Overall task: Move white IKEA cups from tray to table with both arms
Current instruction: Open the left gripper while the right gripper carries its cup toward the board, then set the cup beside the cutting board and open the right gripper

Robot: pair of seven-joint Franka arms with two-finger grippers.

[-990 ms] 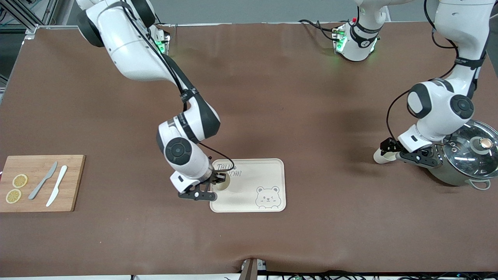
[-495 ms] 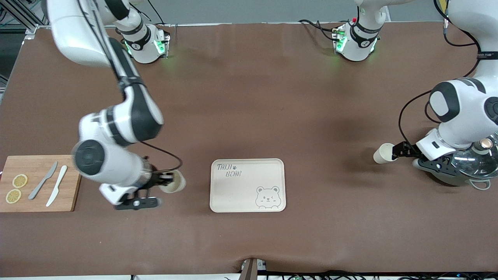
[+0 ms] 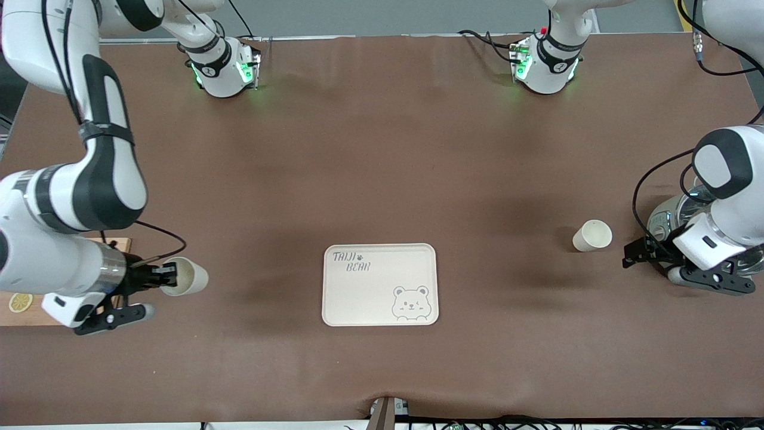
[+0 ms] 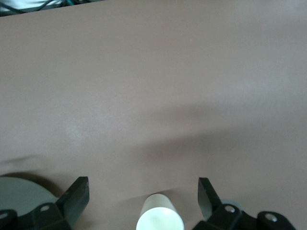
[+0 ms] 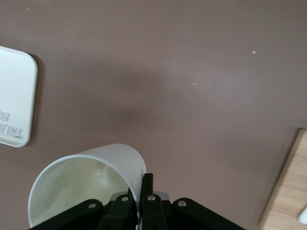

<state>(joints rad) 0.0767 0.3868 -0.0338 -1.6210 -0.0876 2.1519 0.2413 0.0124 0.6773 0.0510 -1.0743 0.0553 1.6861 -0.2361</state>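
Now one cup down, one aloft.
Right hand (image 3: 156, 278) pinches its cup's (image 3: 185, 276) rim over the worktop (image 3: 382, 167) beside the cutting board (image 3: 116, 243); tilted release could topple it. Left hand (image 3: 634, 255), spread, flanks the standing cup (image 3: 592, 235); tray (image 3: 380, 284) bare.

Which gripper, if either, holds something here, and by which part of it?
The right gripper holds a small cream-white tapered cup by its rim wall, over the brown table. The left gripper is open and empty.
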